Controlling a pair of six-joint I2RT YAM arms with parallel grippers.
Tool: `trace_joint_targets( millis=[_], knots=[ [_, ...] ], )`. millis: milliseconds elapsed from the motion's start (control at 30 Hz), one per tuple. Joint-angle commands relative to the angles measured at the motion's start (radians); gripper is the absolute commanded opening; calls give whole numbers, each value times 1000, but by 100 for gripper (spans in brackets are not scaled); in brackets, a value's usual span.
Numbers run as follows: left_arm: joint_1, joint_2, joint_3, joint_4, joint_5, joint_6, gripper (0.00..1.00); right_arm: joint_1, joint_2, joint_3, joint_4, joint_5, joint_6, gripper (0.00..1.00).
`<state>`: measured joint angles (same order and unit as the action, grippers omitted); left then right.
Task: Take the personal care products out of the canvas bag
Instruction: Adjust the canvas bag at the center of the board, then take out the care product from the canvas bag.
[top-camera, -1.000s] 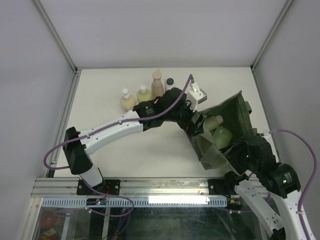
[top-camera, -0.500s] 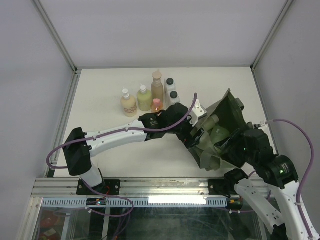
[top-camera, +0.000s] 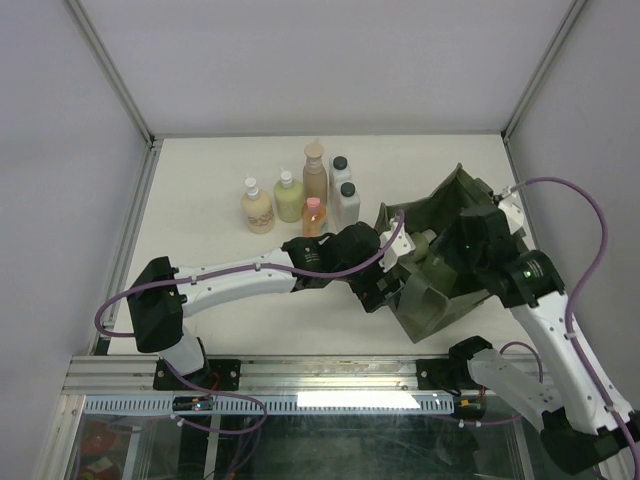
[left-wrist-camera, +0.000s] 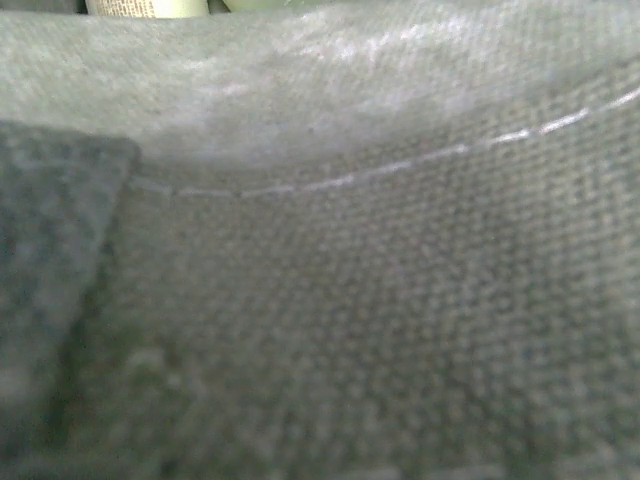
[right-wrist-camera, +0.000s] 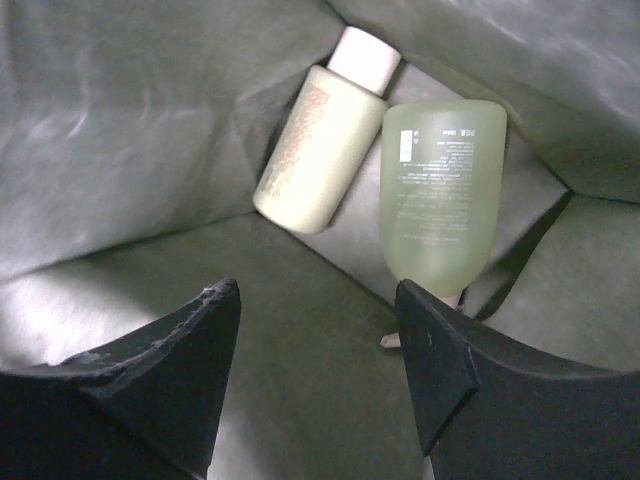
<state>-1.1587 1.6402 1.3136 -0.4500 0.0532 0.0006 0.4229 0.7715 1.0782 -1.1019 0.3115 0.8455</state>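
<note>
On the left of the tabletop (top-camera: 200, 170), a cluster of six bottles (top-camera: 315, 180) stands upright and out of the bag: tan, yellow-green, a tall tan one, a small orange one and two white ones with black caps.

Further right, the left gripper (top-camera: 385, 272) is pushed up against the near lip of the canvas bag (top-camera: 430, 305). Its jaws are spread as wide as they go, and I can't make out anything between them. Its own camera is no help here. It shows mostly blurred olive weave and one stitched seam, with bits of two bottles at the top edge and not a finger in sight.

In the bag, the overhead view gives only a pale glimpse in the mouth. The right wrist view shows the rest: a cream bottle (right-wrist-camera: 318, 150) with a white cap and a translucent yellow-green bottle (right-wrist-camera: 445, 190) lie side by side, touching, on the bag's inner wall. The right gripper (right-wrist-camera: 318, 300) hangs just short of them, jaws parted and empty.

How will they handle? I'd guess they're light, with stiff, smooth plastic that could skid between the pads. The best hold looks to be square across the middle of a body, not the cap. The cream one is slimmer and looks the easier fit. The bag is floppy and could sag over them, so that propped lip matters.
</note>
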Motion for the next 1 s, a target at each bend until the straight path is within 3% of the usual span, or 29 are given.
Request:
trace_joint_targets(
  millis=[0,133,300,467,600,700,800,967],
  knots=[
    [-5,-37,44,22,-21,36,99,-1,58,15,119,131,44,65],
    [-5,-73,59,32,-27,55,99,-4,154,36,156,104,-15,68],
    [15,-144,63,46,-65,38,99,-36,312,70,117,41,-8,80],
    [51,-248,50,52,-114,11,99,-64,400,14,226,-58,3,81],
    [70,-310,50,52,-179,-8,99,-64,472,-33,260,-96,58,83],
    [85,-356,47,51,-223,-23,99,-65,504,-59,251,-72,109,93],
    [92,-388,49,51,-266,-25,99,-65,516,-94,260,-64,148,97],
    [99,-429,57,51,-329,-37,99,-67,568,-142,272,-64,203,98]
  ],
)
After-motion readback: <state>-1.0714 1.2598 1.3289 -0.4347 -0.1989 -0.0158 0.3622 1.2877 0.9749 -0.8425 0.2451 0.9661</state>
